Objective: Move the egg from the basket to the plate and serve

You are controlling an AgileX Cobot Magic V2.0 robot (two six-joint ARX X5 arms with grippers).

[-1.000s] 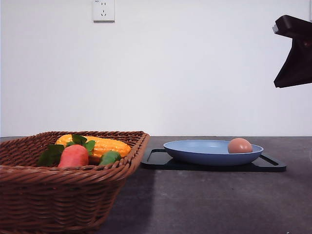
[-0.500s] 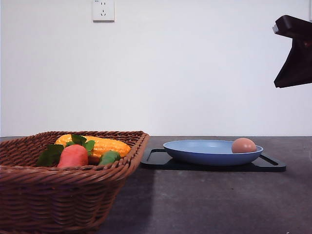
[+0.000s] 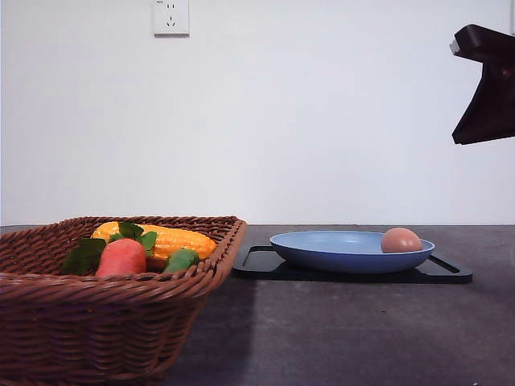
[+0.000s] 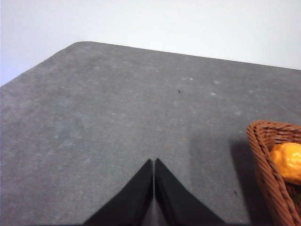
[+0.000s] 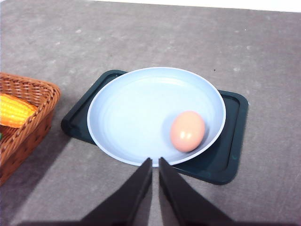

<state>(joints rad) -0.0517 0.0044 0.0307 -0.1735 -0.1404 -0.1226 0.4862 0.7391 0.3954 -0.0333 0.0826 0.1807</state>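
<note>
The light brown egg (image 3: 401, 240) (image 5: 187, 131) lies inside the light blue plate (image 3: 322, 249) (image 5: 136, 108), near its right rim. The woven basket (image 3: 96, 322) (image 5: 28, 92) (image 4: 265, 155) stands to the left of the plate and holds vegetables. My right gripper (image 5: 155, 161) hovers short of the plate, jaws shut with nothing between them, the egg beyond its tips. My left gripper (image 4: 154, 161) is shut and empty over bare table, beside a basket corner.
A flat black tray (image 3: 447, 269) (image 5: 230, 155) lies under the plate. The basket holds yellow corn (image 3: 173, 239) (image 5: 11, 110) (image 4: 287, 160), a red-orange carrot-like vegetable (image 3: 122, 257) and green leaves. Part of my right arm (image 3: 487, 80) hangs high at the right.
The egg has rolled slightly to the right inside the plate. My left gripper has come down; my right arm has not moved.
</note>
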